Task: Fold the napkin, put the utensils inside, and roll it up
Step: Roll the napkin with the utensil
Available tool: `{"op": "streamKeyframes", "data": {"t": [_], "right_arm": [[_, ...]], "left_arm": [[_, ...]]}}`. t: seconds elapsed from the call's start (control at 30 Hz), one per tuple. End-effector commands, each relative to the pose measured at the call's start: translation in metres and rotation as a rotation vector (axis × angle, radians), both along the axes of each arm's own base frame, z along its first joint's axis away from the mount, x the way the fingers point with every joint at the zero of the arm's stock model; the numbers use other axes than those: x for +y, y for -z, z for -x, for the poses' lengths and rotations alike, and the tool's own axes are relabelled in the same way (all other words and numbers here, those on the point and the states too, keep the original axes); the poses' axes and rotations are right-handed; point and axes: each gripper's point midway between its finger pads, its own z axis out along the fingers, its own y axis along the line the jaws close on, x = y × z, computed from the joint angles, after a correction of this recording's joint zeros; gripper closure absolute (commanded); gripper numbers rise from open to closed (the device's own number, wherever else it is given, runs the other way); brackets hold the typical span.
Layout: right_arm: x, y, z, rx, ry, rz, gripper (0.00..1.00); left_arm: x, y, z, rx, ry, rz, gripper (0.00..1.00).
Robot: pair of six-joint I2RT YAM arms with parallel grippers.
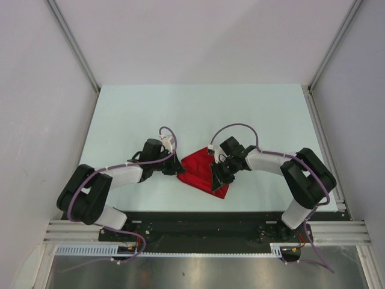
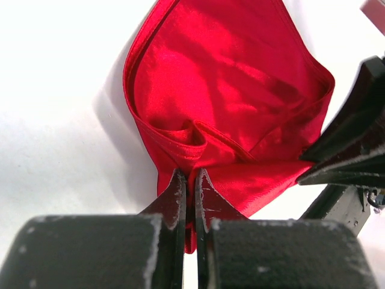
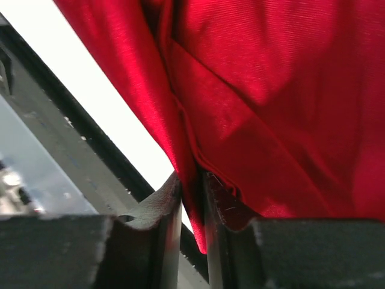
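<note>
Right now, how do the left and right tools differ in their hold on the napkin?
The left tool pinches the napkin at its left corner, jaws almost touching; the right tool takes its right side, jaws slightly wider over layered cloth. Only the left is shut on it.

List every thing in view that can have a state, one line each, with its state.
napkin: folded over, creased, pinched on one side.
left gripper: shut on a napkin corner.
right gripper: slightly open around a napkin edge.
</note>
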Motion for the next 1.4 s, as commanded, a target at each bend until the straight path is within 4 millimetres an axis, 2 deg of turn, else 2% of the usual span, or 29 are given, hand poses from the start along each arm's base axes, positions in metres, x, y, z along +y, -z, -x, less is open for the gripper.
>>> {"op": "streamKeyframes", "data": {"t": [0.0, 0.13, 0.17, 0.23, 0.3, 0.33, 0.4, 0.47, 0.5, 0.57, 0.67, 0.7, 0.8, 0.9, 0.93, 1.1, 1.37], "right_arm": [[-0.013, 0.006, 0.0, 0.085, 0.044, 0.035, 0.71], [-0.01, -0.015, -0.01, 0.023, 0.036, 0.024, 0.54], [-0.009, -0.026, -0.015, -0.016, 0.036, 0.012, 0.45], [-0.007, -0.046, -0.028, -0.094, 0.041, 0.008, 0.39], [-0.005, -0.069, -0.04, -0.23, 0.048, 0.012, 0.25], [0.0, -0.079, -0.048, -0.304, 0.047, 0.005, 0.23], [0.008, -0.094, -0.051, -0.47, 0.019, 0.022, 0.21], [0.02, -0.097, -0.052, -0.648, -0.027, 0.049, 0.21], [0.03, -0.106, -0.054, -0.731, -0.04, 0.02, 0.21], [0.042, -0.101, -0.045, -0.866, -0.116, 0.067, 0.21], [0.058, -0.094, -0.046, -0.978, -0.154, 0.098, 0.22], [0.071, -0.09, -0.04, -1.01, -0.202, 0.089, 0.22], [0.085, -0.079, -0.033, -1.059, -0.28, 0.108, 0.24], [0.097, -0.06, -0.035, -1.072, -0.328, 0.139, 0.25], [0.098, -0.05, -0.035, -1.062, -0.348, 0.157, 0.25], [0.099, -0.029, -0.037, -1.04, -0.392, 0.205, 0.25], [0.08, 0.005, -0.05, -0.935, -0.384, 0.316, 0.28]], "left_arm": [[0.012, 0.007, -0.004, -0.012, -0.007, -0.078, 1.0], [0.012, 0.01, -0.002, 0.005, -0.005, -0.084, 1.0], [0.012, 0.011, -0.003, 0.01, -0.006, -0.088, 1.0], [0.014, 0.014, -0.001, 0.026, -0.007, -0.1, 1.0], [0.013, 0.013, -0.003, 0.029, -0.006, -0.1, 1.0], [0.014, 0.015, -0.001, 0.04, -0.005, -0.106, 1.0], [0.013, 0.016, -0.002, 0.047, -0.006, -0.108, 1.0], [0.013, 0.017, -0.001, 0.059, -0.001, -0.108, 1.0], [0.012, 0.017, -0.001, 0.061, 0.002, -0.107, 1.0], [0.012, 0.019, -0.001, 0.07, 0.006, -0.108, 1.0], [0.011, 0.02, 0.0, 0.08, 0.014, -0.108, 1.0], [0.011, 0.021, 0.0, 0.085, 0.013, -0.109, 1.0], [0.011, 0.021, -0.001, 0.091, 0.017, -0.105, 1.0], [0.011, 0.021, -0.001, 0.094, 0.017, -0.106, 1.0], [0.011, 0.021, 0.0, 0.095, 0.019, -0.106, 1.0], [0.01, 0.02, -0.001, 0.096, 0.024, -0.104, 1.0], [0.006, 0.016, -0.002, 0.083, 0.047, -0.082, 1.0]]}}
